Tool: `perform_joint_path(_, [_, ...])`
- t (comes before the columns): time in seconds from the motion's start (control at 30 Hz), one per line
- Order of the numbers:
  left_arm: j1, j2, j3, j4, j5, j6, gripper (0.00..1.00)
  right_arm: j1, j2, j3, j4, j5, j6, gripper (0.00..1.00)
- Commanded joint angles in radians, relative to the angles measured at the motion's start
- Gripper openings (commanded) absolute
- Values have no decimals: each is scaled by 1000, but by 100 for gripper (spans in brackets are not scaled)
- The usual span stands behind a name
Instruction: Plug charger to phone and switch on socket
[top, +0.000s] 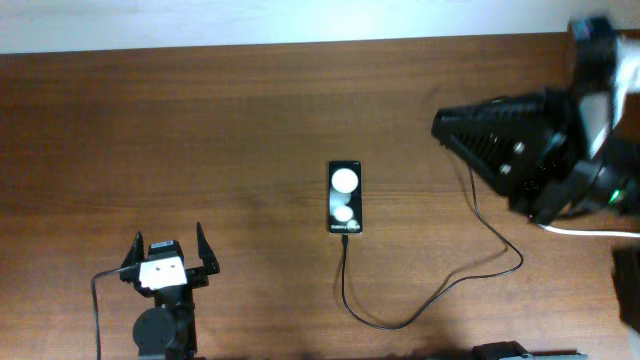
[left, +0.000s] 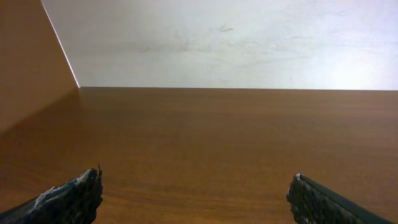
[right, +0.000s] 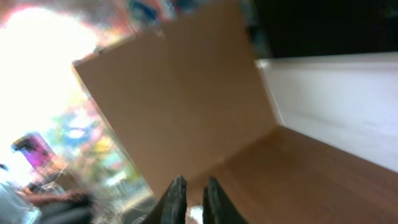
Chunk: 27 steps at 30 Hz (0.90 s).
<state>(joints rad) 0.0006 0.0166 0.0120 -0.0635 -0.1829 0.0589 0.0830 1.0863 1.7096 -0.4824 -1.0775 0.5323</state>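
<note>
The phone (top: 344, 196) lies flat mid-table, its screen lit with two white circles. The charger cable (top: 420, 312) runs from the phone's near end, where its tip (top: 344, 237) meets the phone, loops toward the front and goes right under my right arm. The socket is hidden under that arm; only a piece of thick white cord (top: 575, 232) shows. My right gripper (top: 438, 125) hangs raised at the right, its fingers (right: 194, 183) nearly together with nothing seen between them. My left gripper (top: 168, 250) is open and empty at the front left, fingers wide apart (left: 198, 180).
A brown side board (right: 180, 93) and a white wall (right: 348, 106) show in the right wrist view, which is blurred. A black cable (top: 97, 300) trails from the left gripper's wrist. The table's far edge meets a white wall (left: 236, 43).
</note>
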Motion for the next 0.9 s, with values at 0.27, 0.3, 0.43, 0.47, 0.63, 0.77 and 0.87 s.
perform_joint_path(0.27, [4,-5,-2,-3,4,-9,99,18,-461,-259,2,699,-399,13])
perform_joint_path(0.3, [4,-5,-2,-3,4,-9,99,-3,-490,-259,1,697,-405,13])
perform_joint_path(0.43, [4,-5,-2,-3,4,-9,99,-96,-590,-259,0,663,-400,15])
perform_joint_path(0.47, [4,-5,-2,-3,4,-9,99,-118,-611,-259,0,663,-393,15])
perform_joint_path(0.63, [4,-5,-2,-3,4,-9,99,-130,-708,-259,3,671,-367,15])
perform_joint_path(0.77, [4,-5,-2,-3,4,-9,99,-130,-769,-259,-17,671,-359,17])
perform_joint_path(0.87, [4,-5,-2,-3,4,-9,99,-130,-812,-259,-54,673,-359,26])
